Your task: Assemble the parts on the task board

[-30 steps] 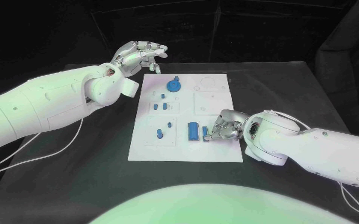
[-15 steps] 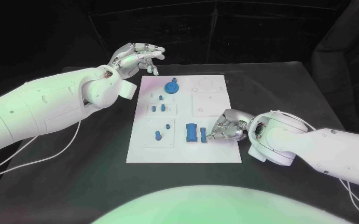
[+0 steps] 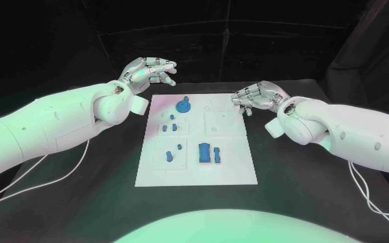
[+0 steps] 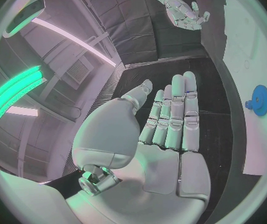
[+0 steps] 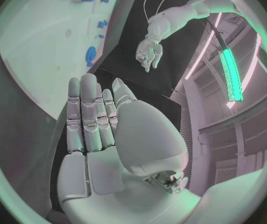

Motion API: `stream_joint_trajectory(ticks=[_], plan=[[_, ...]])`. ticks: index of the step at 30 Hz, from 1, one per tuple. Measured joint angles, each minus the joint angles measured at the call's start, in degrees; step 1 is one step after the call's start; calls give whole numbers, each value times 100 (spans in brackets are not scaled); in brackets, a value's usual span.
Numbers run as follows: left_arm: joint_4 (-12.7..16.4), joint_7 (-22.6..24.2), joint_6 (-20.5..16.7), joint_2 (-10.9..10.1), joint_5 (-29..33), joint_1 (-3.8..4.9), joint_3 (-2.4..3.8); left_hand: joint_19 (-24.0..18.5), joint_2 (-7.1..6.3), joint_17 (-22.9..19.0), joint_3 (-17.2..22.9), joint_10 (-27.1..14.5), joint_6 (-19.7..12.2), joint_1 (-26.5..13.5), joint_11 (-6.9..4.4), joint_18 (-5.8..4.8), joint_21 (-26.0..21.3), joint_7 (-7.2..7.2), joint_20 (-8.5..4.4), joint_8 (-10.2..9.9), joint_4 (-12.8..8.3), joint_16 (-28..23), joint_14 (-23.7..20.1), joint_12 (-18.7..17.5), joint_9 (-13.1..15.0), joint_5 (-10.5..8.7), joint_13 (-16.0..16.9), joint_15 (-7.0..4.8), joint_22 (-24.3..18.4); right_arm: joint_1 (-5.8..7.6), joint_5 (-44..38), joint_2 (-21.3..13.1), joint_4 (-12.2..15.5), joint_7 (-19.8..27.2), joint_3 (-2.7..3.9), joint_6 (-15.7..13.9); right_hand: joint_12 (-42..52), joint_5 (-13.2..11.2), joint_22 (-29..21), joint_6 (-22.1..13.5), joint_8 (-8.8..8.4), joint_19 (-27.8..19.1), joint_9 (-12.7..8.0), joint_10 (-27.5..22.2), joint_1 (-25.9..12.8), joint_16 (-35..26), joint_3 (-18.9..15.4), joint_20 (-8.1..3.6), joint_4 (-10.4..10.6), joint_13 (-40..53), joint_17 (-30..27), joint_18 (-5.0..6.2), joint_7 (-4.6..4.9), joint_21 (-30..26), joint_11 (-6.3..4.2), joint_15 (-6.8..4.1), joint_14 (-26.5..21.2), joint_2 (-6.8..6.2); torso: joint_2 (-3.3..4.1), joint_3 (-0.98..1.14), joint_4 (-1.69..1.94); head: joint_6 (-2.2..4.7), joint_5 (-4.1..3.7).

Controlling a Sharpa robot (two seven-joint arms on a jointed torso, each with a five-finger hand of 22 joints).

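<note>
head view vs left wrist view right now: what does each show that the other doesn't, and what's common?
Head view alone: the whole task board, the tall blue block and slim blue piece near its front, small blue parts at mid-board, and both arms reaching in. Left wrist view alone: the left hand's palm side, its fingers straight and holding nothing. Shared: the blue gear, a strip of the board, and the right hand, raised and empty.
</note>
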Motion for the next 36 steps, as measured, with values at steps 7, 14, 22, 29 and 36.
stream_joint_trajectory(ticks=[7,14,22,29,36], plan=[[-734,119,-6,383,229,-37,-2,-878,0,-659,-1,281,153,0,122,3,-1067,11,371,-448,51,-1789,-153,-864,-3,0,0,279,-738,44,940,787,-1267,835,8,55,-488,-133,-990,-99,-54,-94,-437,-50,-17,-1144,170,313,-144,-1176,-1163,0,100,-1291,110,223,-673,-17,-180,-34,-59,280,18],[-1385,214,-46,785,408,-212,3,-1012,25,-859,-54,439,253,26,146,3,-1420,-13,505,-758,70,-2533,-50,-1365,-3,0,1,381,-1076,45,1281,1282,-2018,1219,8,225,-500,-133,-1527,-97,-54,482,-742,-9,-194,-1324,243,268,-390,-1790,-1823,-1,102,-1796,150,216,-190,5,-298,-39,-73,482,20],[-1286,206,-112,751,423,-253,24,-2098,-39,-1100,-441,-818,-864,-1492,-46,-129,-1670,-246,188,-1050,409,-2899,-1284,-1671,-229,-212,-218,204,-1289,23,1331,1244,-1919,1251,7,205,-752,-367,-1987,-1248,-288,-597,-1082,-1312,-2043,-2085,348,15,-494,-2175,-2193,-103,-101,-2123,4,-22,-1610,-198,-299,-32,-59,566,24],[-595,202,-547,527,414,-368,118,-3052,-84,-1203,-771,-1992,-1930,-2894,-289,-304,-1895,-478,-111,-1295,577,-3179,-2442,-1925,-328,-271,-312,-122,-1564,-37,1544,982,-1094,1328,36,-221,-832,-587,-2323,-2352,-371,-1737,-1297,-2566,-3675,-2733,369,-202,-516,-2295,-2418,-238,-319,-2356,-342,-118,-3020,-292,-231,-12,18,896,12],[498,205,-1547,154,404,-536,267,-3722,-97,-1228,-1006,-2819,-2674,-3879,-597,-392,-2181,-744,-318,-1498,624,-3373,-3253,-2128,-353,-292,-333,-317,-1831,-126,2065,584,134,1572,73,-1160,-856,-862,-2559,-3125,-386,-2538,-1358,-3457,-4827,-3191,384,-495,-531,-2326,-2694,-409,-622,-2587,-506,-145,-4010,-322,-160,11,101,1161,2]])
